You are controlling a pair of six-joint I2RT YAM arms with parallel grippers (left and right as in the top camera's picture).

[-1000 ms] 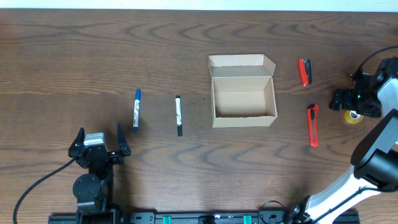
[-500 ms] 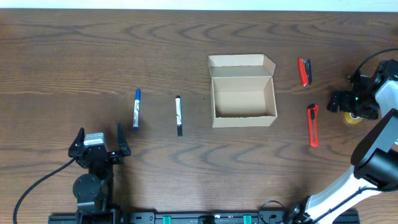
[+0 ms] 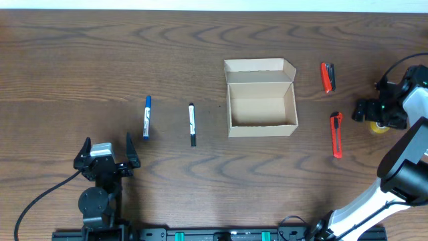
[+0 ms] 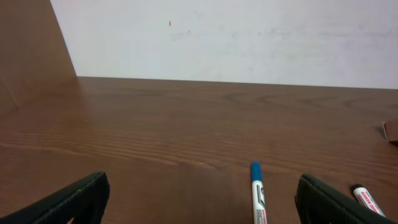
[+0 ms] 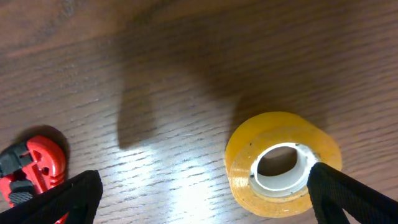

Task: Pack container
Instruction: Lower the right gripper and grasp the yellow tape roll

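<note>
Right hand (image 5: pixel 205 196) shifted, one container (image 3: pixel 262 130), two markers (image 3: pixel 146 117) (image 3: pixel 192 124), one apparent cutter, one stapler

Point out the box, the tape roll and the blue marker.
box (image 3: pixel 262 110): overhead view, bare inner floor.
tape roll (image 5: pixel 280 127): right wrist view, yellow top face.
blue marker (image 4: pixel 255 172): left wrist view, blue cap.

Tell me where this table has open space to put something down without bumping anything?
The widest bare stretch of table lies left of the blue marker. A narrower gap sits between the black marker and the container. Right of the container it is crowded: the far red stapler, the near red cutter, the tape roll and the right gripper.
</note>
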